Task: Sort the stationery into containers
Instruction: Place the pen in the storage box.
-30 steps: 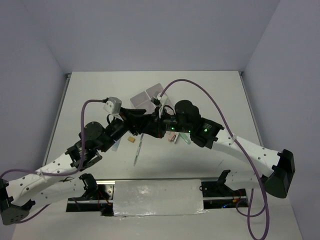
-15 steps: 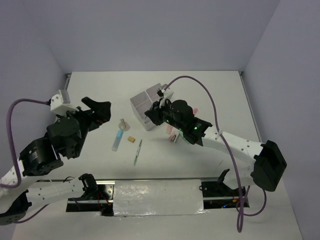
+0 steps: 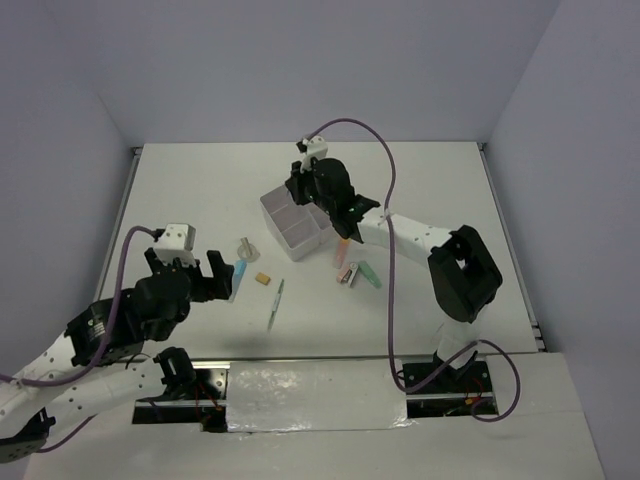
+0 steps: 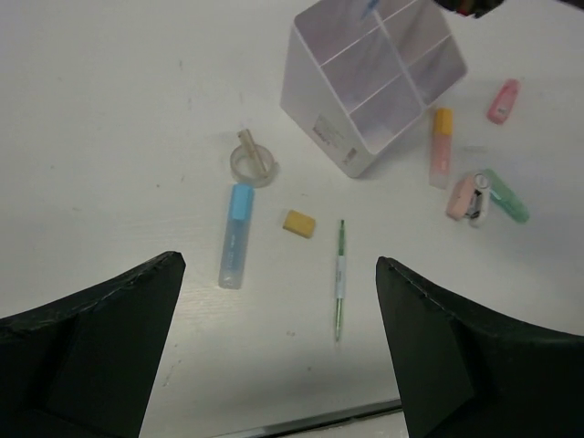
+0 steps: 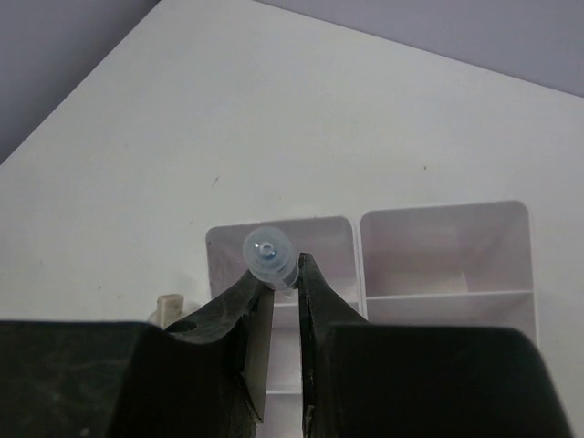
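With 12 o'clock as the far side of the top view, the organiser sits mid-table. The right gripper hangs over its 12 o'clock side, fingers clenched on a slim piece whose round pale-blue end points straight at the wrist camera. I cannot tell whether it is a pen or a highlighter, nor which compartment lies exactly under it. It is held nearer level than upright; upright, it could drop lengthwise into a narrow cell instead of bridging the dividers. It appears to be above the rim, so the drop seems not yet made. The left gripper hovers at the organiser's 8 o'clock, jaws spread wide and empty, high enough for its camera to take in the loose stock, probably to choose a next pick. At its 3 o'clock lie the blue highlighter, the tape roll at that highlighter's 12, the eraser and a thin pen, each apart from the others. At the organiser's 4 o'clock the orange highlighter, pink highlighter and green highlighter wait on the table, nearer the right arm.
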